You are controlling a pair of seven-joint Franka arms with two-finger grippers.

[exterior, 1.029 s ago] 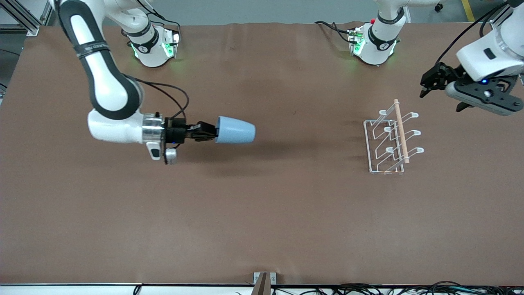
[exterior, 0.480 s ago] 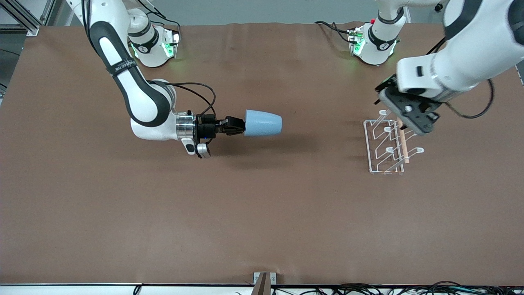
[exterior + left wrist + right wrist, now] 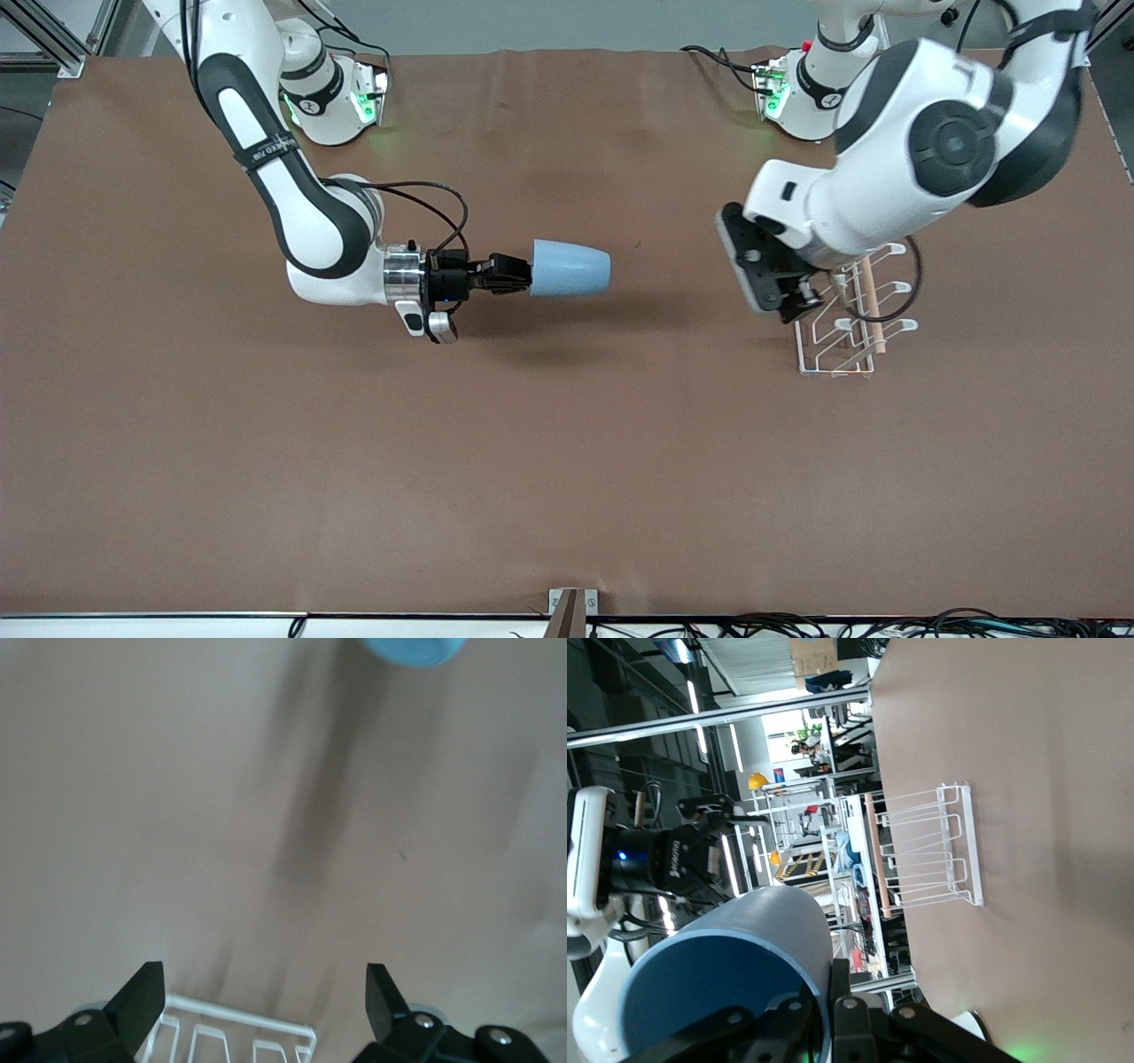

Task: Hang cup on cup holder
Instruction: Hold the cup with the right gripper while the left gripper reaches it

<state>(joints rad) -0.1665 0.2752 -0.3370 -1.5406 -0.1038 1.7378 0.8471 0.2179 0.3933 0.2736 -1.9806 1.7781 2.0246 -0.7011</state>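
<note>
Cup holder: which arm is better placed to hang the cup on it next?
The left. The right claw is shut on the cup, held sideways in the air. The left claw hangs open and empty over the cup holder.

I have the cup [image 3: 571, 268] up in the air over the middle of the worktop [image 3: 532, 461], lying on its side, its rim end pinched in the right end effector [image 3: 512, 274] and its base end pointing toward the left arm's end of the worktop. The cup holder [image 3: 842, 332] stands on the worktop at that end, well apart from the cup. My left end effector [image 3: 802, 297] hangs directly over the cup holder's edge that faces the cup, fingers [image 3: 137, 1003] spread wide with nothing between them. Both arm bases sit at the worktop's edge farthest from the front camera.
</note>
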